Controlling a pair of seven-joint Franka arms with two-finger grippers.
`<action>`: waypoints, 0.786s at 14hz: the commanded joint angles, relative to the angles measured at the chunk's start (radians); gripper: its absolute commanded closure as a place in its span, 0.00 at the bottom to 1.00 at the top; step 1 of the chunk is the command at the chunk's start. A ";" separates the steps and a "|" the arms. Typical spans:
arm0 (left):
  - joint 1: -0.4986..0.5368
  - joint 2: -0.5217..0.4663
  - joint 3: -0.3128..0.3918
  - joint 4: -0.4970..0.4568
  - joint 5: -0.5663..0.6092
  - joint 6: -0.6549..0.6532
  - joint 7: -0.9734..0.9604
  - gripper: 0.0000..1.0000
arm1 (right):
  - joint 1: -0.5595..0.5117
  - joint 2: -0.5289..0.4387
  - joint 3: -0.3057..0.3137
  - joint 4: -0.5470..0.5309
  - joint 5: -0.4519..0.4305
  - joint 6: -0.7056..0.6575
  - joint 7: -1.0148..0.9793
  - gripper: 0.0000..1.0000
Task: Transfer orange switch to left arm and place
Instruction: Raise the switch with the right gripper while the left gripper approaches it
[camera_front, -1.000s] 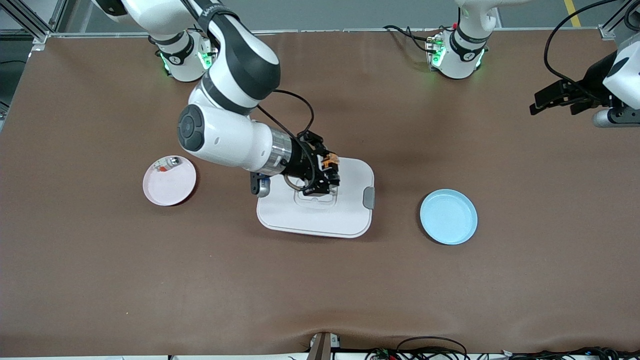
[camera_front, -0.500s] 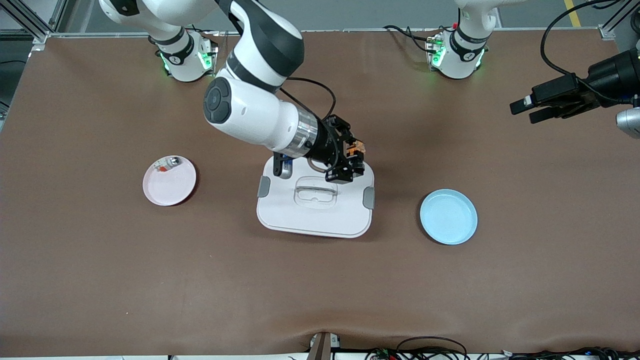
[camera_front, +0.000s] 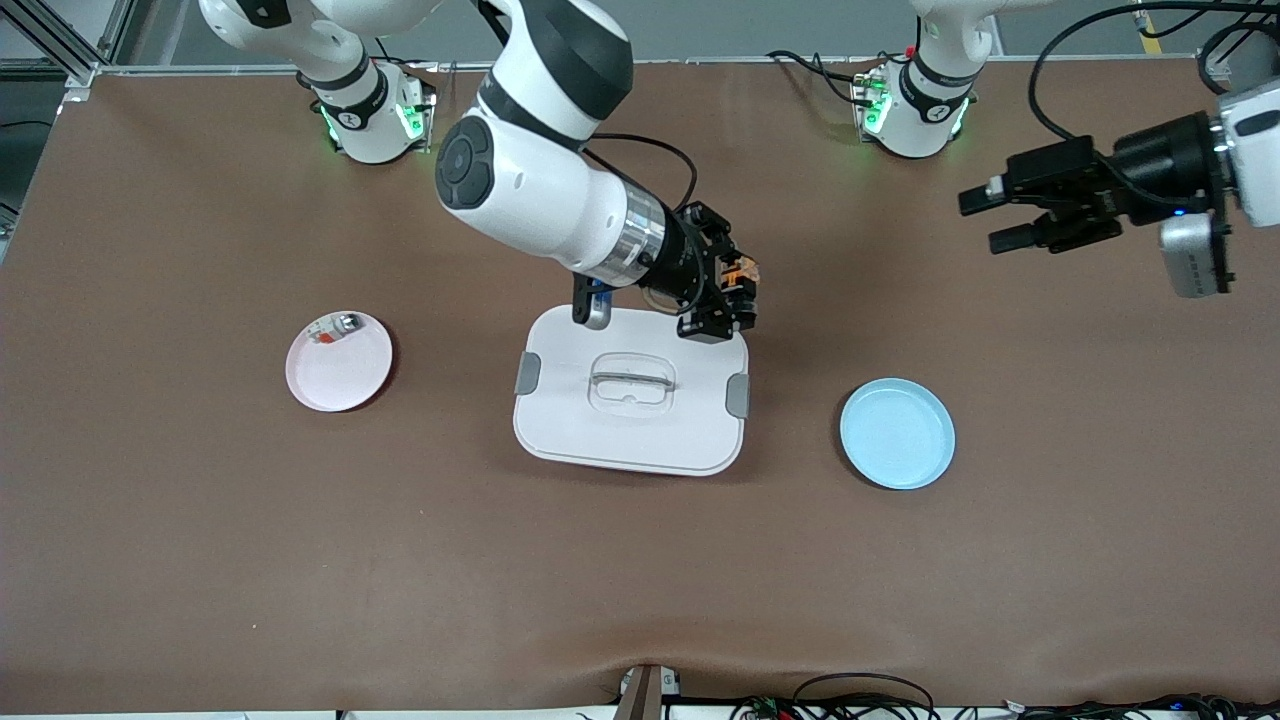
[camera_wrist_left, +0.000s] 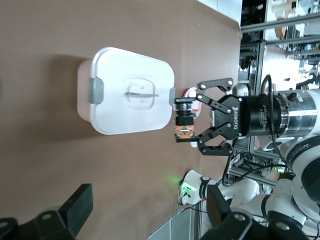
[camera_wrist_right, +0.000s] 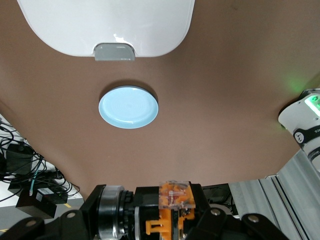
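Note:
My right gripper (camera_front: 733, 300) is shut on the orange switch (camera_front: 740, 270), held in the air over the corner of the white box (camera_front: 630, 440) that lies toward the left arm's end. In the right wrist view the switch (camera_wrist_right: 175, 199) sits between the jaws, with the box (camera_wrist_right: 107, 25) below. My left gripper (camera_front: 1000, 217) is open and empty, in the air over bare table at the left arm's end, pointing at the right gripper. The left wrist view shows the box (camera_wrist_left: 125, 65), the right gripper (camera_wrist_left: 186, 121) and the switch (camera_wrist_left: 183, 131).
A pink plate (camera_front: 345, 375) with a small white-grey part (camera_front: 335, 325) lies toward the right arm's end. A light-blue plate (camera_front: 897, 432) lies beside the box toward the left arm's end, also in the right wrist view (camera_wrist_right: 128, 107). Cables run along the table's near edge.
My right gripper has carried the switch from over the box's lid handle to over its corner, toward the left arm. My left gripper has swung in toward the middle of the table.

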 joint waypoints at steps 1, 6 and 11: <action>-0.003 -0.002 -0.058 -0.007 -0.021 0.036 0.009 0.00 | 0.027 0.022 -0.018 0.038 0.009 0.024 0.036 1.00; -0.008 0.035 -0.128 0.002 -0.008 0.105 0.009 0.00 | 0.041 0.028 -0.018 0.044 0.009 0.061 0.072 1.00; -0.012 0.101 -0.239 0.011 0.060 0.218 -0.059 0.00 | 0.057 0.028 -0.018 0.046 0.009 0.090 0.096 1.00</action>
